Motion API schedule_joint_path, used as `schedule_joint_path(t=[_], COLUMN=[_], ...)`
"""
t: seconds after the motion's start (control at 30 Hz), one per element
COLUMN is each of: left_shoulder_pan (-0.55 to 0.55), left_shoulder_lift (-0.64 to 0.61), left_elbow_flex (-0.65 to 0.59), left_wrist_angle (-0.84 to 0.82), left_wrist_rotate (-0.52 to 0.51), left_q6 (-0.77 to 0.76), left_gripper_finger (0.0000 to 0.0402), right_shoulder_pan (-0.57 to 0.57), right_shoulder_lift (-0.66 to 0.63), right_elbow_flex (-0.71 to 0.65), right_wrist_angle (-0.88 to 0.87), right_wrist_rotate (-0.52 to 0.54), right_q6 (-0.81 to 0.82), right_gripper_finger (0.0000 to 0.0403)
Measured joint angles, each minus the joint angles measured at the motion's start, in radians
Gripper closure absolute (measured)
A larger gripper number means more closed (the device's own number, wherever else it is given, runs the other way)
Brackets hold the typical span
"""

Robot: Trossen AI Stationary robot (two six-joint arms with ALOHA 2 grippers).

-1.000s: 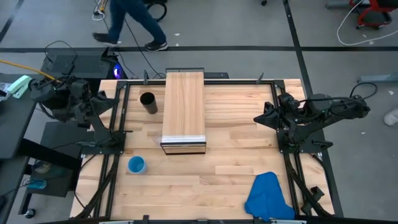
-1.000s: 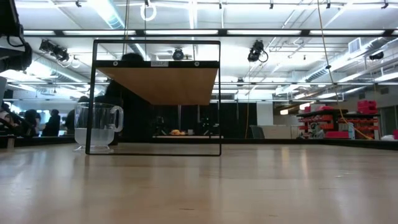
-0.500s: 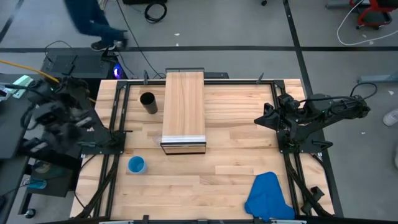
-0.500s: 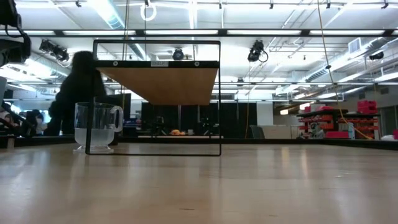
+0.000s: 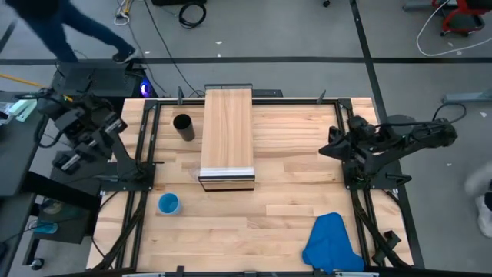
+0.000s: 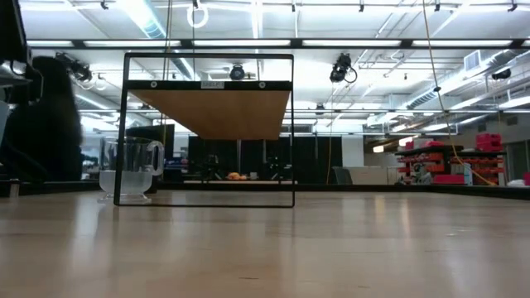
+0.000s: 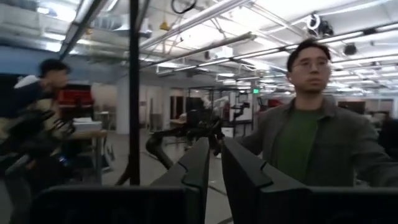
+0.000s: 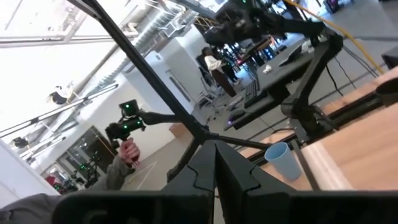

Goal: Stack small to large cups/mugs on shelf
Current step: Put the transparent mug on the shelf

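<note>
The shelf (image 5: 227, 131), a long light-wood board on a thin black frame (image 6: 124, 132), stands raised over the middle of the table. The black cup (image 5: 183, 125) stands upright on the table to its left. The blue cup (image 5: 168, 204) stands near the left front; it also shows as the blue cup (image 8: 278, 160) in the right wrist view. The glass mug (image 6: 130, 170) shows only in the low view, on the table by the frame's left leg. My left gripper (image 7: 215, 163) is beyond the table's left edge, open by a narrow gap, empty. My right gripper (image 8: 215, 163) hovers at the right edge, shut, empty.
A blue cloth (image 5: 332, 242) lies crumpled at the table's near right corner. Black rails (image 5: 146, 146) run along both sides. A person (image 7: 305, 130) stands beyond the table, and a hand with a device (image 8: 127, 149) shows in the right wrist view.
My left arm, outside the table's left edge, has swung toward the near side and back again, and its wrist has rolled. A person walking behind the table has moved toward the left. The cups, the mug and the shelf have stayed put.
</note>
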Motion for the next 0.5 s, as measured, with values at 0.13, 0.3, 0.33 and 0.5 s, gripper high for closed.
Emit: schedule_joint_path(t=[0.13, 0.3, 0.33, 0.5], left_shoulder_pan=[0.000, 0.000, 0.000, 0.000], left_shoulder_lift=[-0.028, -0.067, -0.077, -0.149], left_elbow_flex=[0.000, 0.000, 0.000, 0.000], left_wrist_angle=[-0.080, -0.148, -0.152, -0.177], left_wrist_rotate=[-0.068, -0.187, -0.206, -0.340], left_q6=[-0.054, -0.096, -0.095, -0.091], left_gripper_finger=[0.0347, 0.0350, 0.0352, 0.0355], right_shoulder_pan=[-0.016, -0.066, -0.076, -0.113], right_shoulder_lift=[-0.063, -0.118, -0.123, -0.133], right_elbow_flex=[0.000, 0.001, 0.001, 0.001], right_wrist_angle=[-0.022, -0.026, -0.032, -0.063], right_wrist_rotate=[0.004, -0.001, -0.005, -0.035], right_q6=[-0.040, -0.075, -0.080, -0.077], right_gripper_finger=[0.0387, 0.0387, 0.0387, 0.0387])
